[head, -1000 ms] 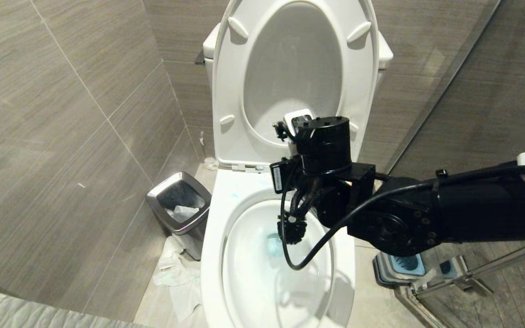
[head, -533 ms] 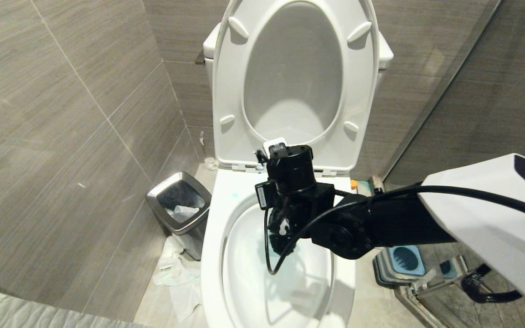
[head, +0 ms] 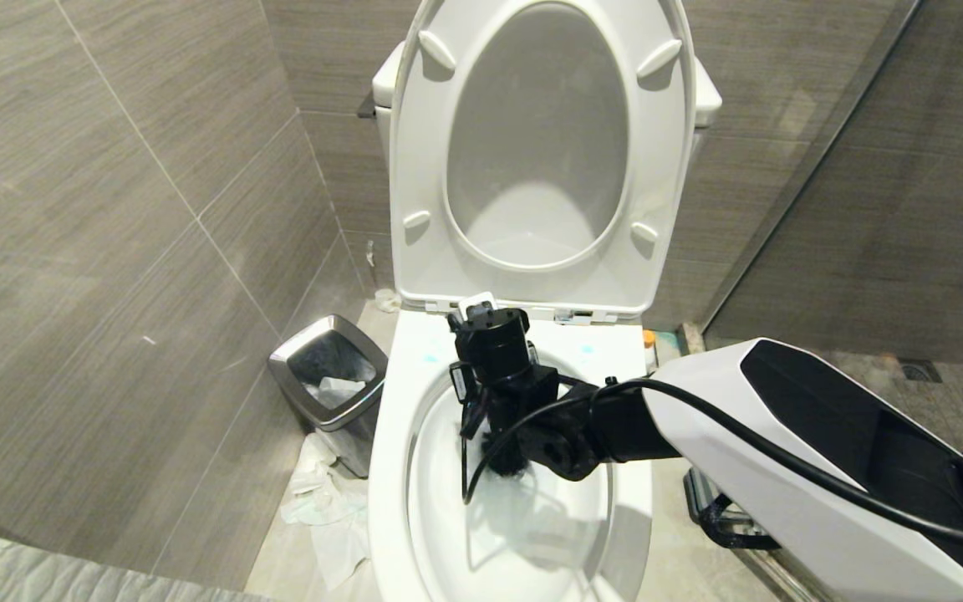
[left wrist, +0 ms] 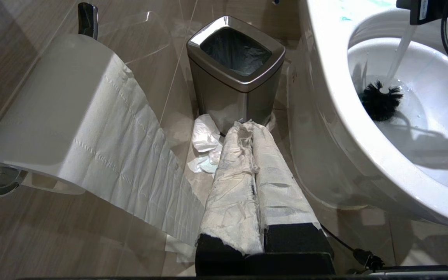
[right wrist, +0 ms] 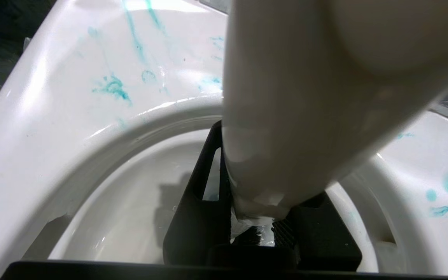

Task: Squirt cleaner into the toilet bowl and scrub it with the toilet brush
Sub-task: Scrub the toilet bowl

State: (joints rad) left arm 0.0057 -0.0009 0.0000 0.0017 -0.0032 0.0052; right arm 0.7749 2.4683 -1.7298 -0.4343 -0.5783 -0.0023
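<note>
The white toilet bowl [head: 394, 502] stands open before me with its seat raised. My right gripper [head: 490, 422] [right wrist: 259, 212] reaches down over the back of the bowl and is shut on the toilet brush's white handle [right wrist: 286, 101]. The black bristle head [head: 505, 460] [left wrist: 380, 102] sits low inside the bowl against the wet ceramic, with the slim handle [left wrist: 399, 52] rising from it. Turquoise cleaner smears [right wrist: 113, 87] mark the rim, and small dots [head: 430, 358] lie on the ledge behind the bowl. My left gripper [left wrist: 247, 126], its fingers wrapped in white paper, hangs shut by the floor beside the toilet.
A square steel-rimmed bin [head: 329, 376] [left wrist: 235, 58] stands left of the toilet with crumpled paper [head: 323, 502] on the floor by it. A toilet-paper roll [left wrist: 53, 109] hangs on the left wall. The raised seat and lid [head: 415, 167] lean on the tank. A glass partition [head: 824, 150] closes the right.
My right arm has dropped and swung in over the bowl. The wrist has sunk from in front of the raised seat to the bowl's back edge, carrying the brush head lower and leftwards.
</note>
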